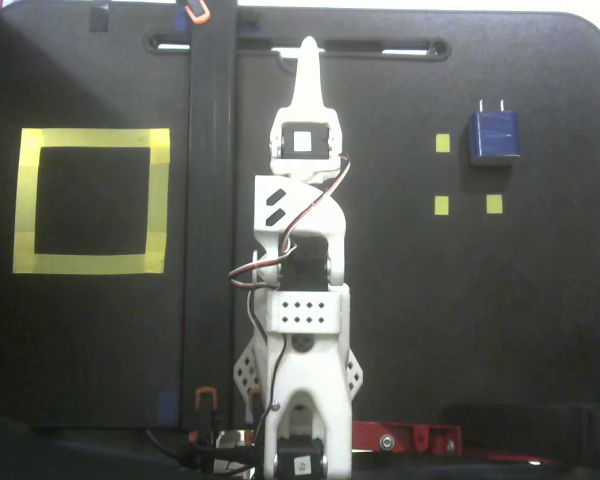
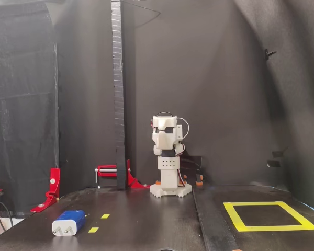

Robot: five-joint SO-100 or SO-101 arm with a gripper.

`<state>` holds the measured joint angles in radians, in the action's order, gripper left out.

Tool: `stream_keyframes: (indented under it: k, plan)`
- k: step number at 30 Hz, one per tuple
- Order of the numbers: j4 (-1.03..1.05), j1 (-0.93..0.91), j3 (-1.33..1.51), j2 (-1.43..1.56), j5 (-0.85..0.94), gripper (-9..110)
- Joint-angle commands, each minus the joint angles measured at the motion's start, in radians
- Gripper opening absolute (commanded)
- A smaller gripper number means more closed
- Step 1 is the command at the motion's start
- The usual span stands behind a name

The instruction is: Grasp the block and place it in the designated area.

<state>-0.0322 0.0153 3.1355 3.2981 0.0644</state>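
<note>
Block (image 1: 494, 136) sitting far right in the top-down view, well away from the gripper (image 1: 307, 55). Probably light, hard, slick; best pinched across flat sides. Jaws seemingly closed, empty.

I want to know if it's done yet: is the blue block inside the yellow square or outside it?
Outside. The blue block lies flat on the far side of the table from the yellow square, which holds only black surface.

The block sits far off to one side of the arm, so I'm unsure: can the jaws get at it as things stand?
Probably yes. The block lies alone on open black table, only small yellow tape squares beside it, and nothing between it and the gripper, which is raised and empty.
</note>
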Motion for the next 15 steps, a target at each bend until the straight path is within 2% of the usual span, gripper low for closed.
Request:
stream_keyframes:
  k: [1, 15]
  plan:
    - [-0.002, -0.018, 0.006, 0.009, 0.005, 0]
    - [0.072, -0.334, 0.006, 0.008, 0.003, 0]
